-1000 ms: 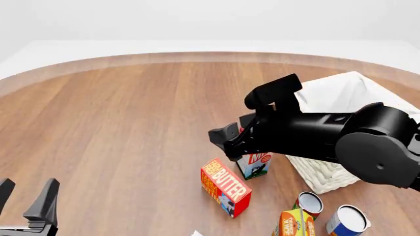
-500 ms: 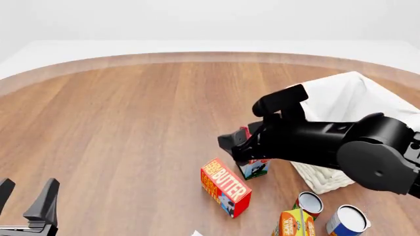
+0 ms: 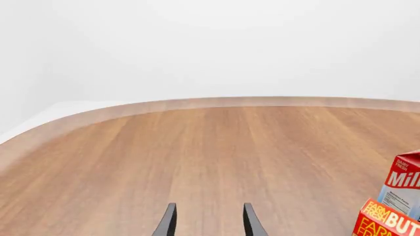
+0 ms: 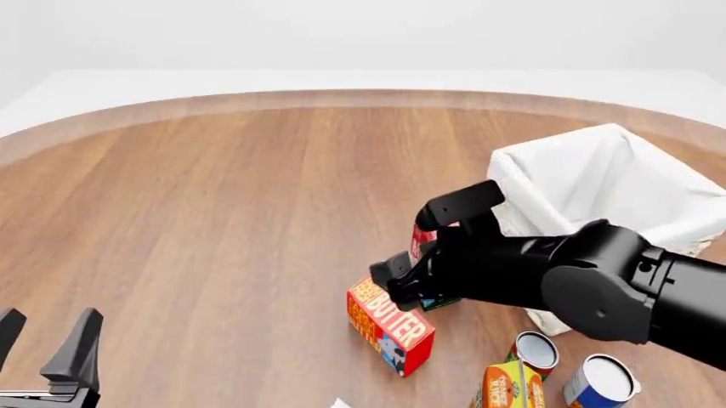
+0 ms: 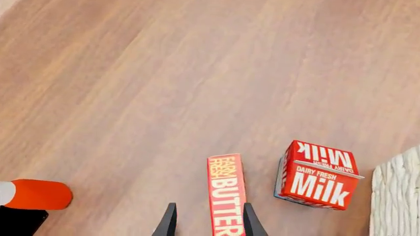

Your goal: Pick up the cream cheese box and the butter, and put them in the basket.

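Observation:
The butter [image 4: 389, 323] is a long red and orange carton lying flat on the wooden table [image 4: 227, 212], also in the right wrist view [image 5: 226, 196] and at the edge of the left wrist view [image 3: 387, 221]. My right gripper [image 4: 392, 276] hovers just above its far end, open; in the wrist view the gripper [image 5: 207, 226] has the carton running up between its fingers. The basket [image 4: 601, 183] stands at the right with its white liner showing. My left gripper [image 4: 46, 348] is open at the bottom left, holding nothing [image 3: 208, 226]. The cream cheese box is out of view.
A red Milk carton [image 5: 318, 177] stands between the butter and the basket's wicker wall [image 5: 397, 196], mostly hidden behind my arm in the front view. Two cans [image 4: 533, 350] [image 4: 599, 380] and an orange-yellow carton [image 4: 507, 387] sit near the front right. A red-orange part of my left arm shows in the right wrist view.
My right arm has swung away from the basket, dropping lower and nearer, so its gripper now sits over the butter. The left arm has not moved.

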